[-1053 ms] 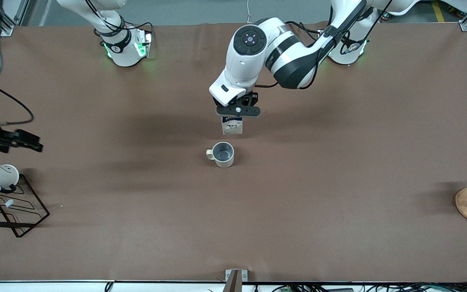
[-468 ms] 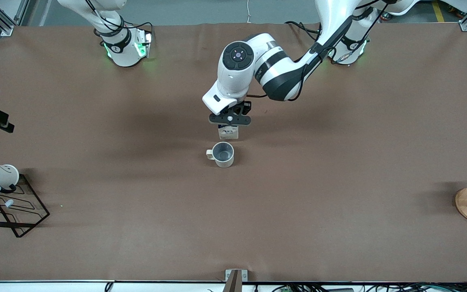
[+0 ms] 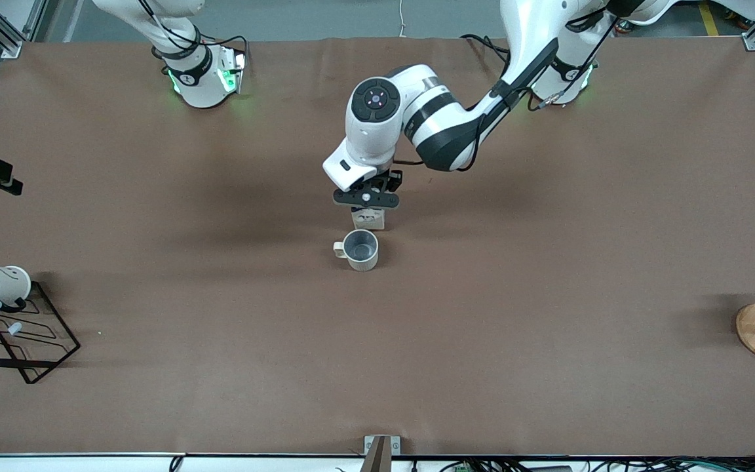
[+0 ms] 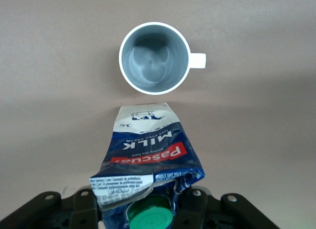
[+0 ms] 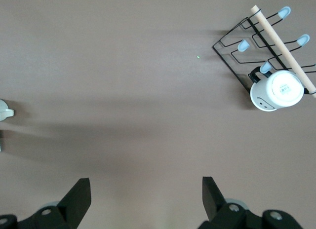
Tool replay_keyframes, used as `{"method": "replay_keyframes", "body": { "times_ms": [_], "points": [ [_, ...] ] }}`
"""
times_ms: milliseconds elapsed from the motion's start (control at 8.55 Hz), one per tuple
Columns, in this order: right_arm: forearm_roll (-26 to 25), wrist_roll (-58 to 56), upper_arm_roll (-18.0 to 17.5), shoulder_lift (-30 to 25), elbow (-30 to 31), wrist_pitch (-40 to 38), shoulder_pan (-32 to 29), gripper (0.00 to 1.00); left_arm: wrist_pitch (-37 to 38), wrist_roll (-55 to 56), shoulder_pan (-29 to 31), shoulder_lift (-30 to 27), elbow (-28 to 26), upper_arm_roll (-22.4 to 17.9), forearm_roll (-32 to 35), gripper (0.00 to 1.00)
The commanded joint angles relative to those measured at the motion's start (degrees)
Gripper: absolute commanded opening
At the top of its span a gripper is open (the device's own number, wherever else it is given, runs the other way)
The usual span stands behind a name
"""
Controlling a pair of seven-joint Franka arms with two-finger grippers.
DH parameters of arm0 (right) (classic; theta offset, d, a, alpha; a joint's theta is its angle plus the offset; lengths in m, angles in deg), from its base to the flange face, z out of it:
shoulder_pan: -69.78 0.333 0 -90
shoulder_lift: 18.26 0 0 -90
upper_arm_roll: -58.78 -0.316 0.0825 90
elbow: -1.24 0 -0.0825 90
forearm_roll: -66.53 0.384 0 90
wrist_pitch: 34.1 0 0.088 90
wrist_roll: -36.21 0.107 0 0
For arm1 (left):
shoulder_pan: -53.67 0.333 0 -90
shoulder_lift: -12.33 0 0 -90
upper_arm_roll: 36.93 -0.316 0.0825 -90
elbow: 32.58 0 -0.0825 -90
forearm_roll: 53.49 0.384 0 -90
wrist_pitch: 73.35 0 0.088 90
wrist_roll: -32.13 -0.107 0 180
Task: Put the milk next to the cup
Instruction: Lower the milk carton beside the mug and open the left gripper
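On brown table (image 3: 548,275), left jaws clamp milk (image 4: 148,145) beside cup (image 4: 154,57), right jaws spread, seemingly aloft.

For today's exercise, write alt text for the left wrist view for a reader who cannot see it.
The left gripper holds the milk carton by its top, just above the brown table and close beside the cup, not touching it. The cup stands upright and empty.

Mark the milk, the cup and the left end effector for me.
milk (image 4: 148,145): left wrist view, on its printed side panel.
cup (image 3: 360,248): front view, on its grey inside.
left end effector (image 3: 366,197): front view, midway between its fingertips, shut on the milk.
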Motion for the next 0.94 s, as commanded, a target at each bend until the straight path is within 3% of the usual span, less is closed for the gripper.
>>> {"method": "replay_keyframes", "body": {
  "times_ms": [0,468,585,702,819],
  "points": [
    [-0.59,0.09,-1.05,-8.82,8.86,1.15,-0.23,0.99,-1.5,1.01,-0.73,2.06,1.93,-0.33,1.31,0.5],
    [-0.24,0.35,-0.96,-8.56,7.63,1.05,-0.4,1.0,-1.85,1.28,-1.88,3.2,2.02,-0.41,2.18,0.53],
    [-0.32,0.35,-1.05,-8.56,7.71,0.96,-0.14,1.0,-1.85,1.28,-1.96,3.38,2.11,-0.42,2.71,0.8],
    [-0.5,0.35,-1.05,-8.56,7.8,1.14,-0.14,1.0,-1.77,1.28,-2.4,3.47,2.02,-0.42,3.76,0.99],
    [-0.5,0.35,-0.96,-8.56,7.8,1.31,-0.31,1.0,-1.77,2.32,-2.4,3.38,2.02,-0.42,4.2,1.0]
  ]
}}
